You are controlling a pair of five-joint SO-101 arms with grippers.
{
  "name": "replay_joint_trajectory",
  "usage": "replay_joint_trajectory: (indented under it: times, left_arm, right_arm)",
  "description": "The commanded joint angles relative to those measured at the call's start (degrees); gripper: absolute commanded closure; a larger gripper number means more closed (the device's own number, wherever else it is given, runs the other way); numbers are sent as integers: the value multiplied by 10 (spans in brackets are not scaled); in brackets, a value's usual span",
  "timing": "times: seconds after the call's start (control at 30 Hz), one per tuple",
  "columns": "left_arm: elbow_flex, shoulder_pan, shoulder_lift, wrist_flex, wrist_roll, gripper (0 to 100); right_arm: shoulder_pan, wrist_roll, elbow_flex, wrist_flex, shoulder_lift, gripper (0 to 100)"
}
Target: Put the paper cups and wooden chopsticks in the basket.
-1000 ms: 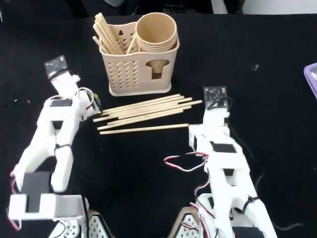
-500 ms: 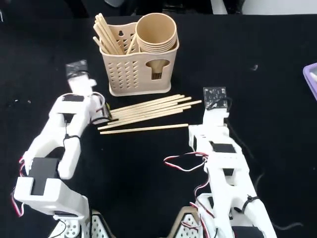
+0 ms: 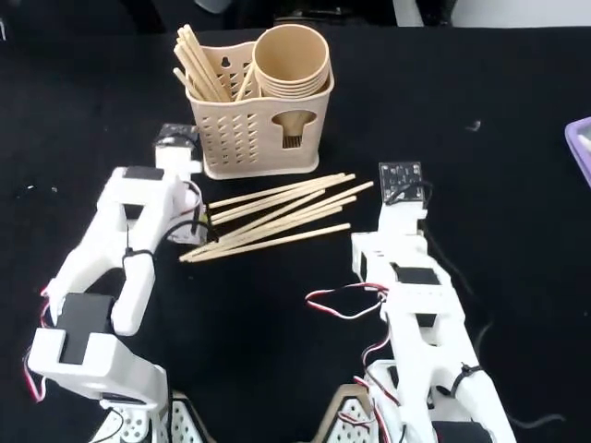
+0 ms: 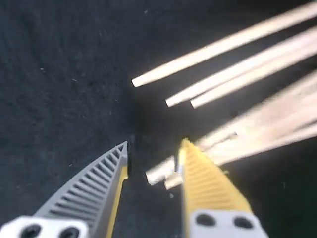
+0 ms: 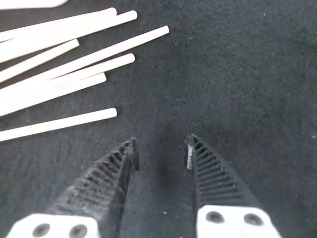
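Note:
A beige slotted basket point(image 3: 251, 138) stands at the back of the black table, holding stacked paper cups point(image 3: 292, 60) and several wooden chopsticks point(image 3: 199, 65). More loose chopsticks point(image 3: 277, 217) lie fanned out in front of it. My left gripper point(image 3: 189, 229) is at their left ends, open, with the tips of two chopsticks point(image 4: 163, 174) between its fingers point(image 4: 203, 183). My right gripper point(image 5: 161, 148) is open over bare cloth just past the right ends of the chopsticks point(image 5: 64, 64), with nothing between its fingers.
A purple object point(image 3: 582, 148) pokes in at the right edge of the table. Red and white wires point(image 3: 342, 300) loop from the right arm near the front. Black cloth lies open to the right of the basket.
My left arm swung right and toward me to the chopsticks' left ends. The pile has been pushed and fanned out, its near sticks now angled more steeply. The right arm stayed still.

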Motion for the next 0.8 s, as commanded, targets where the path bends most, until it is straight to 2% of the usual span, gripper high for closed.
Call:
replay_joint_trajectory:
  times: [0.0,0.07,0.17,0.3,0.53,0.7,0.77]
  left_arm:
    - [-117,8,-10,112,-69,873]
    - [-167,15,-10,175,-89,872]
    - [-247,42,-10,268,-110,872]
    - [-297,113,-10,331,-123,873]
    - [-287,237,-1,330,-102,873]
    - [-277,246,-4,292,-81,864]
    - [-257,245,1,255,-75,813]
  right_arm:
    - [36,4,-7,-11,-18,838]
    - [74,-10,-13,-12,-19,838]
    - [124,-69,-24,-10,-19,839]
    - [144,-85,-25,-10,-18,839]
    - [147,-85,-26,-10,-18,839]
    - [145,-85,-26,-10,-18,839]
    - [144,-85,-26,-10,-18,839]
